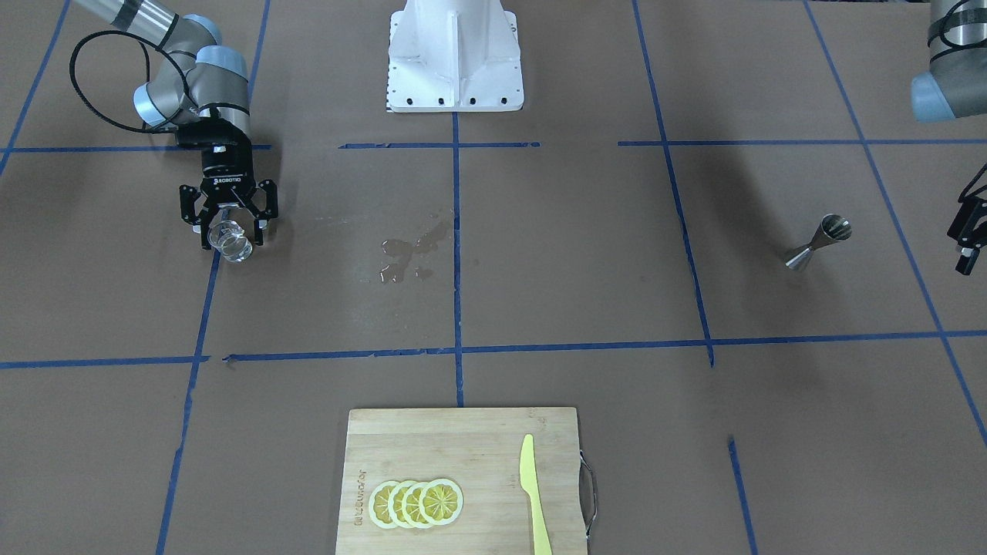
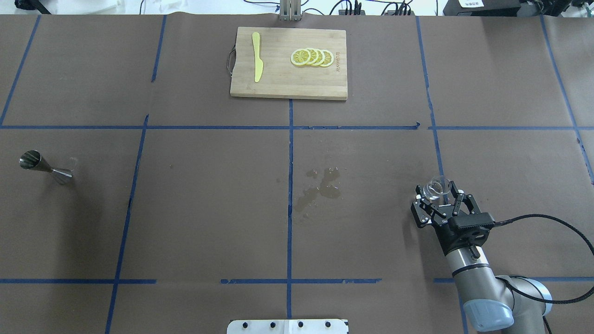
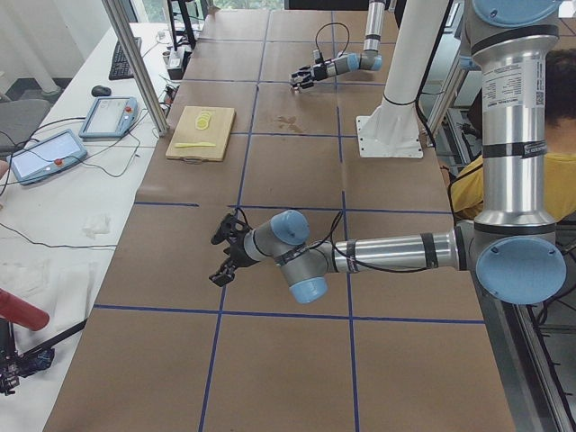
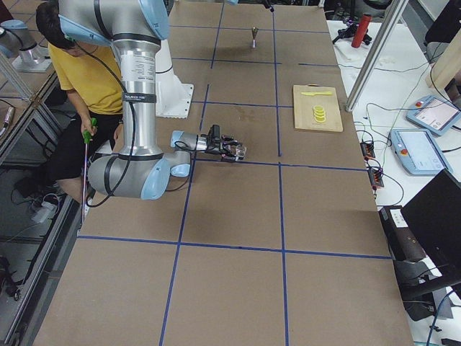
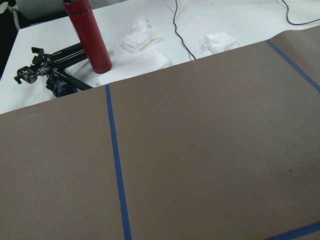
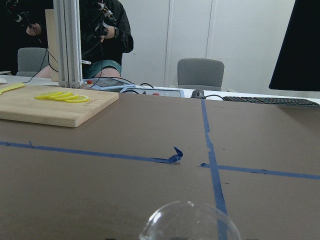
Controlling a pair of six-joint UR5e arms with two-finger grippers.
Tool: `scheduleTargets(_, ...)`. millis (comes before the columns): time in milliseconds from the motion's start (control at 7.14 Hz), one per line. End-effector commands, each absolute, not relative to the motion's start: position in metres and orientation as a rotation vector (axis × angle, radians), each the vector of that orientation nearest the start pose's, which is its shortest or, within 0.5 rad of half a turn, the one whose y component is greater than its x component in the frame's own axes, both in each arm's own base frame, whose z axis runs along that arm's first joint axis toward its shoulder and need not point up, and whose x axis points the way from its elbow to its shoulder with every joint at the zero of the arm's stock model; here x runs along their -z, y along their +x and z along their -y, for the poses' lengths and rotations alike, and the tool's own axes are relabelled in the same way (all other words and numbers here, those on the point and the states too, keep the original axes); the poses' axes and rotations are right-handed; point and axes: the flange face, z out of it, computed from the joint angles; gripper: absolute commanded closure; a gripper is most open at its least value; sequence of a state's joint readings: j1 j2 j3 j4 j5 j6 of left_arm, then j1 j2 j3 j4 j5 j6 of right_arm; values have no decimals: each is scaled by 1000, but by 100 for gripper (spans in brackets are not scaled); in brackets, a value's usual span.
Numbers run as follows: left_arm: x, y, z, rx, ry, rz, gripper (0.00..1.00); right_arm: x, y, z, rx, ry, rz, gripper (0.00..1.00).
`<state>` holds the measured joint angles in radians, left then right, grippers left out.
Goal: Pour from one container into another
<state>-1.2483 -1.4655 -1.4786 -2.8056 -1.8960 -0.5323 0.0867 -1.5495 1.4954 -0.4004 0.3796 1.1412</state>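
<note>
The clear glass cup (image 1: 230,241) sits between the fingers of my right gripper (image 1: 234,232), which is opening low over the brown table, on the robot's right side. From overhead the glass cup (image 2: 437,187) shows at the tip of the right gripper (image 2: 435,198). Its rim (image 6: 185,220) fills the bottom of the right wrist view. The steel jigger (image 1: 819,242) stands alone far across the table, also seen from overhead as the jigger (image 2: 46,167). My left gripper (image 1: 968,240) is cut by the frame edge, apart from the jigger; the left-side view shows its fingers spread open and empty.
A wet spill (image 1: 409,254) marks the table's middle. A wooden cutting board (image 1: 463,447) at the far edge carries lemon slices (image 1: 416,502) and a yellow knife (image 1: 532,493). The white robot base (image 1: 455,58) stands at the near edge.
</note>
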Motion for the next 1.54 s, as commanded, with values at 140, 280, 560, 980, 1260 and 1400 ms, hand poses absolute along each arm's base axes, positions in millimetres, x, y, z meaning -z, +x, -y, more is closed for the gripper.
scheduleTargets(140,-620,52,479,22,819,-696,0,-529,-457,253,-394,1262,700,0)
scheduleTargets(280,-618,52,479,22,823,-698,0,-529,-459,237,-395,1276,712,0)
scheduleTargets(560,-618,52,479,22,823,-698,0,-541,-447,223,-382,1279,722,0)
scheduleTargets(980,-617,53,480,21,822,-699,0,-526,-362,216,-389,1258,788,0)
scheduleTargets(1260,-620,53,480,20,815,-697,0,-502,-332,218,-379,1214,841,0)
scheduleTargets(1400,-618,57,489,15,777,-701,0,-505,-313,243,-350,1173,831,0)
